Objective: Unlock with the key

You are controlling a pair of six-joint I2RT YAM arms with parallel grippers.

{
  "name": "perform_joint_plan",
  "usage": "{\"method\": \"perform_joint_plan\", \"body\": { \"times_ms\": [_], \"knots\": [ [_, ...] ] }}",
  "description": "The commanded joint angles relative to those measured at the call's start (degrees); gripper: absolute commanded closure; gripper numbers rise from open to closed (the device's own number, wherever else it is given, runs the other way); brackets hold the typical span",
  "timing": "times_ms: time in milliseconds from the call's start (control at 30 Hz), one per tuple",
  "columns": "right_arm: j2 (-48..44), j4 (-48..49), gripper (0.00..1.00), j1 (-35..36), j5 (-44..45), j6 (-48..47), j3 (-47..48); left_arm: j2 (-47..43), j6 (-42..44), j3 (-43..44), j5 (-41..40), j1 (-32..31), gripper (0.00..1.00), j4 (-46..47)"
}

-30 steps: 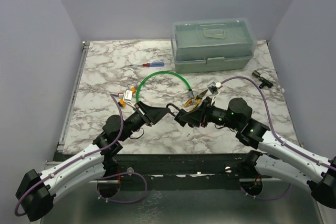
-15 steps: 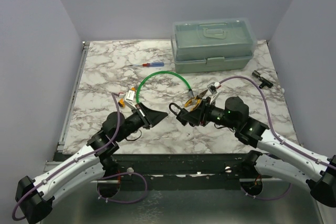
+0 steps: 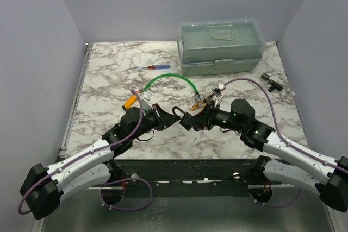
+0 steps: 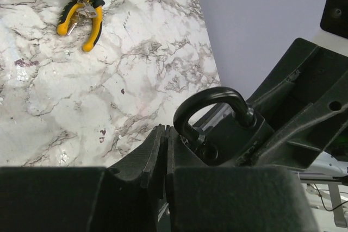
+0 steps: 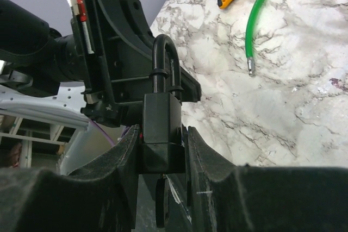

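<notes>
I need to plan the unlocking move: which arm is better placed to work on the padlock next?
Left, probably. The right fingers clamp the padlock by its body, so that arm is busy steadying it. The left fingers, pressed together with nothing visible between them, sit right beside the shackle.

White arm links [image 3: 81,167], black joints [image 3: 242,110], purple cables [image 3: 261,83], green lights [image 3: 235,115], black left gripper [image 3: 164,120], black right gripper [image 3: 190,121]

Under the padlock [image 5: 161,126], the key [image 5: 161,202] shows only a dark blurred head, blade hidden.
</notes>
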Motion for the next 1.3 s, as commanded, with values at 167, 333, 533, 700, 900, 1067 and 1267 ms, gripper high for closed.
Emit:
{"method": "perform_joint_plan", "body": {
  "times_ms": [167,333,533,700,900,1067,1267],
  "knots": [
    [4.0,12.3,1.0,0.3,-6.5,4.3,-1.5,5.2,3.2,4.4,0.3,0.1,0.93,5.0],
    [5.5,14.3,1.0,0.2,-6.9,4.9,-2.3,9.1,3.4,5.3,0.5,0.1,0.93,8.1],
    [6.7,14.5,1.0,0.2,-4.5,8.6,-3.9,10.5,4.9,5.8,-0.9,0.1,0.93,9.9],
    [7.2,12.3,1.0,0.2,2.6,14.4,-7.9,10.0,5.4,2.2,-4.4,0.1,0.87,10.3],
    [8.6,17.1,1.0,0.2,5.7,18.3,-13.8,13.5,5.5,-2.0,-4.0,0.1,0.87,12.7],
    [11.5,19.7,1.0,0.2,7.8,18.7,-17.0,17.0,5.7,-3.8,-3.9,0.1,0.87,14.6],
    [11.8,19.3,1.0,0.1,10.4,18.9,-19.2,19.2,4.7,-4.9,-2.9,0.1,0.87,15.6]
  ]
}}
